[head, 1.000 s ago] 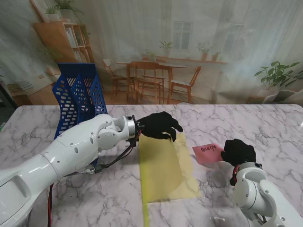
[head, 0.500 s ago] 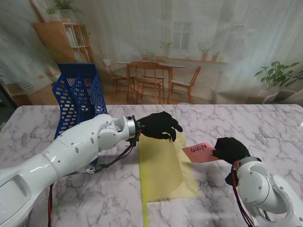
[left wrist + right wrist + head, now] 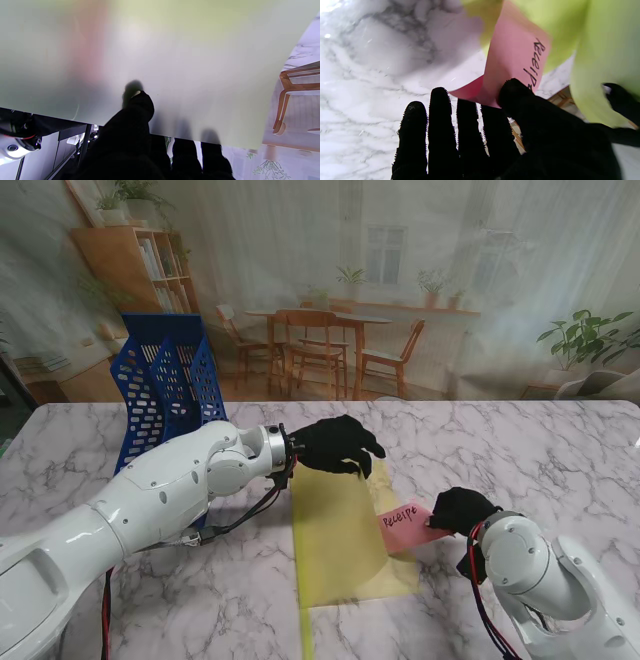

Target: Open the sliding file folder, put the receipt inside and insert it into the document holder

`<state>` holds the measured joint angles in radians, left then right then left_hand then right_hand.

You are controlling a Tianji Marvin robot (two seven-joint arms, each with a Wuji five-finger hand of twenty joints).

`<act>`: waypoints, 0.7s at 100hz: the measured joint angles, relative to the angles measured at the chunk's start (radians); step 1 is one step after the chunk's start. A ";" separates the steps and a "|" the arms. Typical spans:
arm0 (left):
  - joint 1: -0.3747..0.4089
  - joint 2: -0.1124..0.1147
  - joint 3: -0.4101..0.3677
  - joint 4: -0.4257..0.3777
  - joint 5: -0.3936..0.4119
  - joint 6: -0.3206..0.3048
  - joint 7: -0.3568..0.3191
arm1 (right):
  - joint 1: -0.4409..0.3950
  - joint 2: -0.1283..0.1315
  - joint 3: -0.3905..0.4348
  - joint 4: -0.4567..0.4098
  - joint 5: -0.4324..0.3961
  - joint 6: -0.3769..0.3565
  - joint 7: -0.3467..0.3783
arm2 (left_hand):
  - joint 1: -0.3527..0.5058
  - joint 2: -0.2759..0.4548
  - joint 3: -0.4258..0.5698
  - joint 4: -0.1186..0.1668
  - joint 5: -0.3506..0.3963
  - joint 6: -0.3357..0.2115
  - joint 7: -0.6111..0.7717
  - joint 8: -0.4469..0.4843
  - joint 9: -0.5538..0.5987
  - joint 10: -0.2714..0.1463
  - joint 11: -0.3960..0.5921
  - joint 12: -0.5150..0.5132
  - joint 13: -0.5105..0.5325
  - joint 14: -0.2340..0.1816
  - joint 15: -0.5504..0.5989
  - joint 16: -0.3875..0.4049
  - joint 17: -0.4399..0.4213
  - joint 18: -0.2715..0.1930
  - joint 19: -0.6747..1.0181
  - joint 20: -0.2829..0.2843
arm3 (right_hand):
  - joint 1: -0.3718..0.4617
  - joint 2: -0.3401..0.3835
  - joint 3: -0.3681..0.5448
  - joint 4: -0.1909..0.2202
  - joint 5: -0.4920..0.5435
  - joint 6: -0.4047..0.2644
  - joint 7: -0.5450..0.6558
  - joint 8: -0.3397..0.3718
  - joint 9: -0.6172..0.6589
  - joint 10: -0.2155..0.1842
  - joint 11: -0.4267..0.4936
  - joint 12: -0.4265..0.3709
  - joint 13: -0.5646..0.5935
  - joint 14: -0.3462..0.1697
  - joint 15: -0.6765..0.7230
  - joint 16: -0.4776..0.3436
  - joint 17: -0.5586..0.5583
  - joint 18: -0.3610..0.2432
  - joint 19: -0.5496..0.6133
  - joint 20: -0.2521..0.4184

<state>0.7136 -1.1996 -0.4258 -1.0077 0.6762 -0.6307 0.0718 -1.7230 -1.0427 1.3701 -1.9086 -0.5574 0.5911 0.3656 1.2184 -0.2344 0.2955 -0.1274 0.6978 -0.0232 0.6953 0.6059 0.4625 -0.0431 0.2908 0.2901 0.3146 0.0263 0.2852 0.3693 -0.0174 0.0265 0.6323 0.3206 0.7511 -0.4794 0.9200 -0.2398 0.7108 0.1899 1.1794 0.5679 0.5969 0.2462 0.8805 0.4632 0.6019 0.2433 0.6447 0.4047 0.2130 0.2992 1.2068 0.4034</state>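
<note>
A translucent yellow folder (image 3: 345, 535) lies mid-table, its upper sheet lifted at the far end by my left hand (image 3: 335, 446), which holds that sheet's edge. In the left wrist view the sheet (image 3: 160, 62) fills the picture, pinched between thumb and fingers. My right hand (image 3: 462, 510) holds a pink receipt (image 3: 405, 523) marked "Receipt". The receipt's left end sits over the folder's right edge, between the lifted sheet and the lower one. In the right wrist view the receipt (image 3: 515, 57) is pinched by thumb and fingers. The blue mesh document holder (image 3: 165, 385) stands at the far left.
The marble table (image 3: 560, 450) runs to a far edge against a printed room backdrop. My left forearm (image 3: 170, 490) crosses the table in front of the document holder. A black and red cable hangs under that arm.
My right hand has carried the receipt leftward, from the bare table right of the folder to the folder's right edge. The left hand has kept the sheet lifted and still.
</note>
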 measured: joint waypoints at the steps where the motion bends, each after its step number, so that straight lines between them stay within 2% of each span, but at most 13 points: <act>1: 0.000 0.000 0.000 0.000 0.000 0.000 0.000 | 0.002 0.000 -0.004 0.005 -0.011 -0.001 0.000 | 0.000 0.000 0.000 0.000 0.000 0.000 0.000 0.000 0.000 0.000 0.000 0.000 0.000 0.000 0.000 0.000 0.000 0.000 0.000 0.000 | 0.000 0.000 0.000 0.000 0.000 0.000 0.000 0.000 0.000 0.000 0.000 0.000 0.000 0.000 0.000 0.000 -0.001 0.000 0.000 0.000; 24: -0.001 -0.001 0.001 0.001 0.002 -0.002 0.003 | 0.031 -0.004 -0.045 0.085 -0.115 -0.016 -0.053 | 0.000 0.000 0.000 0.000 0.000 0.000 0.000 0.000 0.000 0.000 0.000 0.000 0.000 0.000 0.000 0.000 0.000 0.000 0.000 0.000 | 0.000 0.000 -0.009 0.000 0.000 0.000 0.000 0.001 -0.003 0.000 0.000 0.009 -0.017 0.000 0.000 0.000 -0.003 0.000 0.001 0.008; 46: -0.004 -0.004 0.009 0.007 -0.001 -0.002 0.006 | 0.044 -0.005 -0.067 0.094 -0.075 -0.016 -0.058 | 0.000 0.000 0.000 0.000 0.000 0.000 0.000 0.000 0.000 0.000 0.000 0.000 0.000 0.000 0.000 0.000 0.000 0.000 0.000 0.000 | 0.000 0.010 -0.010 0.000 0.000 0.000 0.000 0.001 -0.040 0.000 0.000 0.011 -0.031 0.000 0.002 0.001 -0.020 0.000 0.001 0.008; 57: -0.007 -0.010 0.017 0.017 -0.013 0.001 0.005 | 0.057 -0.006 -0.079 0.094 -0.022 -0.013 -0.059 | 0.000 0.000 0.000 0.000 0.000 0.000 0.000 0.000 0.000 0.000 0.000 0.000 0.000 0.000 0.000 0.000 0.000 -0.001 0.000 0.000 | 0.000 0.017 -0.011 0.000 -0.001 0.000 0.000 0.001 -0.069 0.000 0.000 0.011 -0.047 0.000 0.005 0.009 -0.028 0.000 0.001 0.008; 70: -0.008 -0.017 0.021 0.026 -0.017 0.008 0.008 | 0.083 -0.009 -0.103 0.100 -0.009 -0.003 -0.069 | 0.000 0.000 0.000 0.000 0.000 0.000 0.000 0.000 0.000 0.000 0.000 0.000 0.000 0.000 0.000 0.000 0.000 -0.001 0.000 0.000 | 0.000 0.017 -0.011 0.000 -0.001 0.000 0.000 0.001 -0.085 0.000 0.000 0.011 -0.071 0.000 0.020 0.011 -0.040 -0.001 0.001 0.009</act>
<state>0.7053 -1.2164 -0.4053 -0.9813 0.6587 -0.6232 0.0794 -1.6398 -1.0513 1.2673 -1.8088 -0.5660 0.5879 0.2965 1.2184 -0.2344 0.2955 -0.1274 0.6978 -0.0232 0.6953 0.6059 0.4625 -0.0430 0.2908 0.2901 0.3146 0.0263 0.2852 0.3695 -0.0176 0.0258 0.6323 0.3206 0.7511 -0.4625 0.9092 -0.2398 0.7101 0.1899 1.1791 0.5690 0.5116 0.2466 0.8805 0.4744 0.5310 0.2433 0.6646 0.4152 0.1729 0.2978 1.2076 0.4121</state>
